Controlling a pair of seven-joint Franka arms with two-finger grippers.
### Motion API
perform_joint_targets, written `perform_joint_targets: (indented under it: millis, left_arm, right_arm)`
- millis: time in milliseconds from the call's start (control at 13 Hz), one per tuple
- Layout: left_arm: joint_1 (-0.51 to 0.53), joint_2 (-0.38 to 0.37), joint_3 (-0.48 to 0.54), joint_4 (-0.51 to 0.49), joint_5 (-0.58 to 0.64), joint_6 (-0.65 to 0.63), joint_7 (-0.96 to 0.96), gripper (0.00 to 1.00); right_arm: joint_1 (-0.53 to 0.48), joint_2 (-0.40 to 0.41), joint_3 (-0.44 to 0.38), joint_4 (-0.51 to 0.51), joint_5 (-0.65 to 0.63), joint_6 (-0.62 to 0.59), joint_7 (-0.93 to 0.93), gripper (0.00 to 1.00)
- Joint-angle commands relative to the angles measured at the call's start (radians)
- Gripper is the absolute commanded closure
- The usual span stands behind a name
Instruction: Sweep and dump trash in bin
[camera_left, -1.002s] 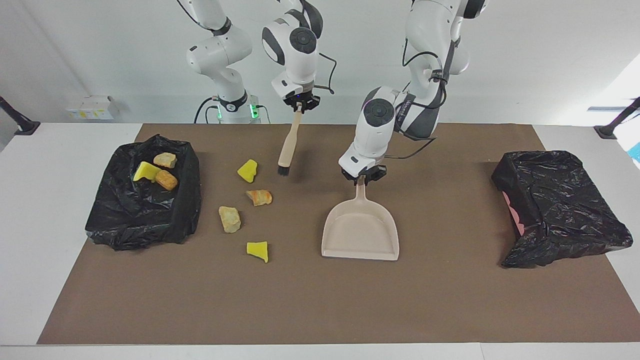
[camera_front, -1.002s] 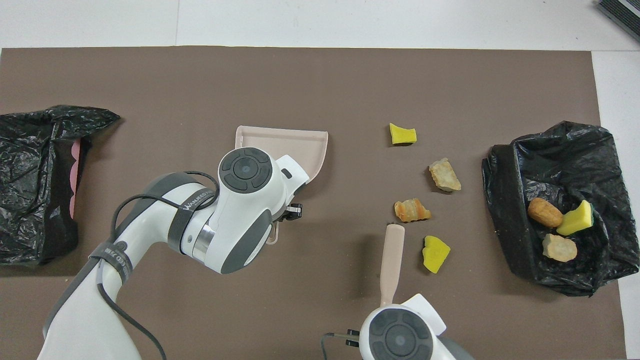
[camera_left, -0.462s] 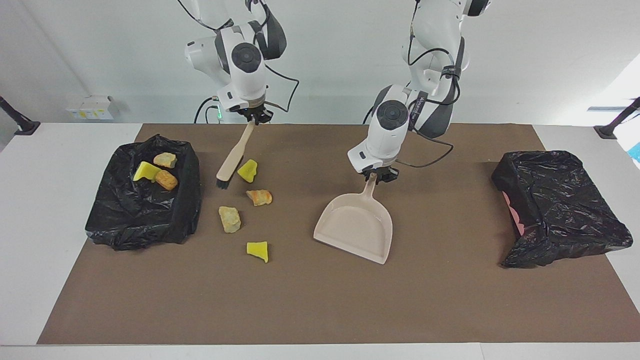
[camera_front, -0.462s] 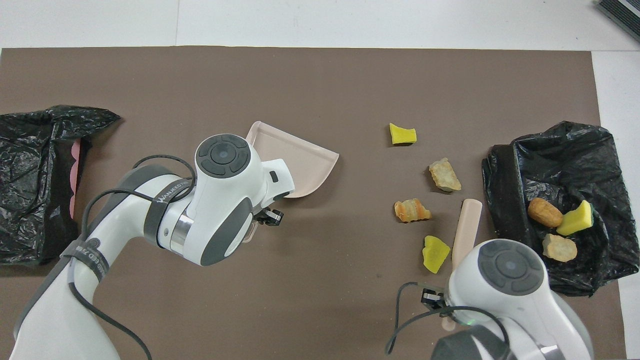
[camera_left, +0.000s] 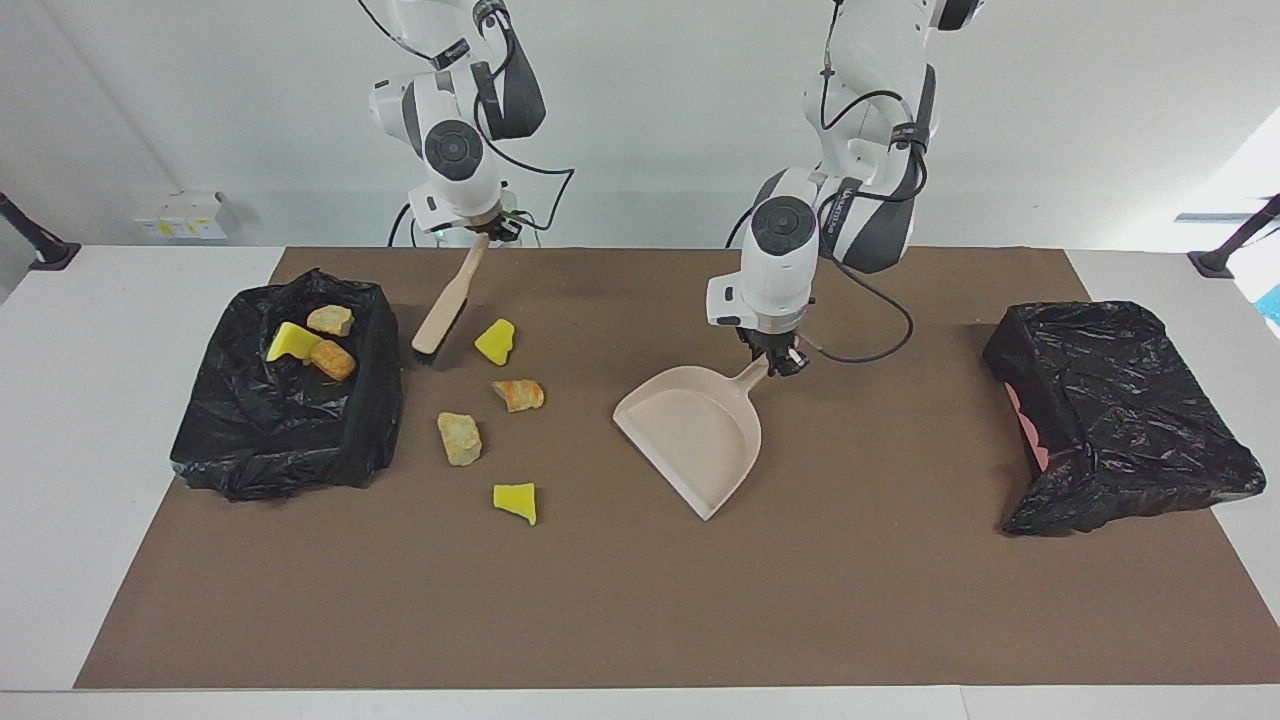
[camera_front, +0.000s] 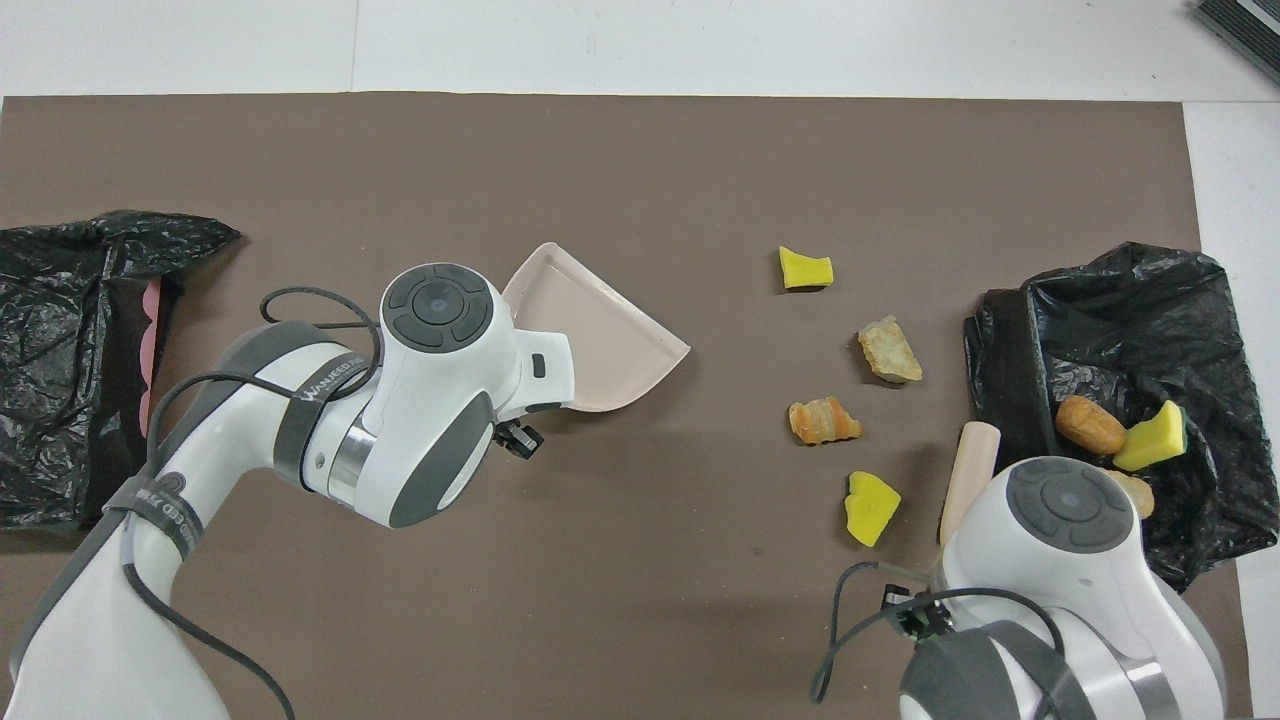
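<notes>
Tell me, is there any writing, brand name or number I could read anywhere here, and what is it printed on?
"WANJEED", as far as it can be read: on the grey strap around the left arm, overhead view; the last letters are unsure.
Short white print, too small to read: on a second strap lower on the same arm.
Yellow labels, too small to read: on the white box by the wall.
Nothing readable elsewhere.

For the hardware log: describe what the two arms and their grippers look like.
Both arms are glossy white with dark grey joint bands and round dark grey caps at the wrist joints. The left arm carries loose black cables strapped along it and white lettering on a band. The right arm also trails a black cable. The left gripper and right gripper are small and black.
</notes>
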Motion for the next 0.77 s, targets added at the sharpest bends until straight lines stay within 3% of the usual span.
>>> perform_joint_targets:
  millis: [0, 154, 308, 693]
  left_arm:
    - [-0.021, -0.043, 0.001, -0.046, 0.025, -0.002, 0.116, 1.0]
    - [-0.029, -0.056, -0.001, -0.069, 0.025, 0.019, 0.277, 1.0]
    - [-0.057, -0.071, -0.001, -0.093, 0.025, 0.041, 0.329, 1.0]
    - [-0.149, -0.094, 0.001, -0.163, 0.049, 0.131, 0.323, 1.0]
  right_arm:
    - [0.049, -0.029, 0.007, -0.053, 0.037, 0.069, 0.021, 1.0]
    - [0.05, -0.009, 0.009, -0.048, 0.063, 0.139, -0.003, 1.0]
    - [0.108, 0.079, 0.009, -0.007, 0.083, 0.207, 0.007, 1.0]
    - [0.124, 0.309, 0.009, 0.243, 0.11, 0.222, -0.002, 1.0]
